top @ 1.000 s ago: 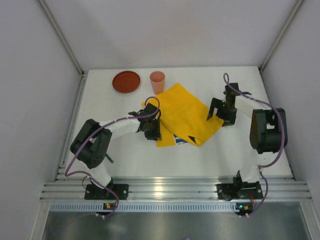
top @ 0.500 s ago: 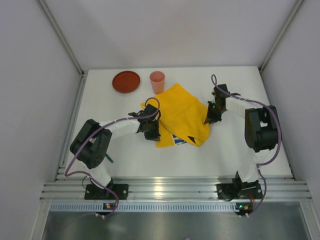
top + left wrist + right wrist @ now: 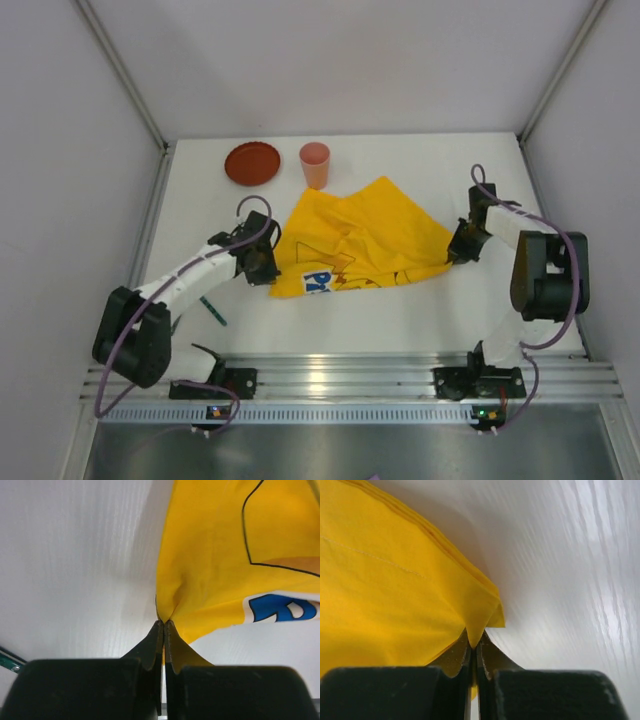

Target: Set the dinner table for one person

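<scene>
Nearest in, the dinner table (image 3: 400,320), a big plain white rectangular tabletop behind a silver metal rail (image 3: 350,378), lies under the yellow cartoon-printed cloth (image 3: 350,235), and a thin dark-green stick (image 3: 213,311) lies on it off the cloth's near-left side. The left gripper (image 3: 262,268) is clamped tight on the cloth's left corner and the right gripper (image 3: 458,250) is pinching its right corner, blue lettering showing along the cloth's near edge. Past the cloth, a pink plastic cup (image 3: 314,164) stands just beyond its far edge, with a round red-brown plate (image 3: 252,163) further left.
</scene>
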Robot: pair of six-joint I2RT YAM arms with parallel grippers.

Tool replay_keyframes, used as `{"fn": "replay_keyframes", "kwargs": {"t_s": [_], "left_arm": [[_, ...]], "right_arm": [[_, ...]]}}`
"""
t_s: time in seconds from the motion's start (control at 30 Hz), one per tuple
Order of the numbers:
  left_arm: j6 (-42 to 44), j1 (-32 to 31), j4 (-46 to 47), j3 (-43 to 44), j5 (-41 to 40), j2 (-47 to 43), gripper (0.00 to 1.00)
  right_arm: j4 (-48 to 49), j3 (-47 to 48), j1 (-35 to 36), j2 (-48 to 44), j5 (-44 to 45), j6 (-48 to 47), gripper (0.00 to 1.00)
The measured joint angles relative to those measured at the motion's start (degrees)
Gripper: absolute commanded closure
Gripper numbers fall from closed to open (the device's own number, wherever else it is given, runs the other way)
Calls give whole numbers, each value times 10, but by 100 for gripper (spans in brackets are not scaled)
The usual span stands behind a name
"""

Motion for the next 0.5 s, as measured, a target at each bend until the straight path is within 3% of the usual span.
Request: {"fn": "replay_keyframes", "kwargs": {"t_s": [0.2, 0.33, 0.37, 0.4, 0.43, 0.47, 0.5], "left_arm": [[-18, 16, -50, -3, -6, -110, 100], [-49, 17, -101, 10, -16, -113, 100], [-61, 18, -115, 12, -19, -112, 100], [-71, 18, -130, 14, -20, -112, 100], [-80, 18, -143, 15, -20, -112, 69], [-87, 19, -156, 16, -19, -113, 51], [-95, 19, -169, 16, -17, -115, 36]], "right_arm": [[-43, -82, -8, -73, -7, 26, 100], [-63, -114, 17, -106, -10, 40, 96], [-71, -118, 24, -113, -11, 43, 87], [-76, -121, 30, -121, -13, 47, 67], [-83, -128, 36, -133, -14, 50, 13], [-89, -132, 39, -144, -16, 54, 1], [-97, -136, 40, -157, -19, 52, 0]]}}
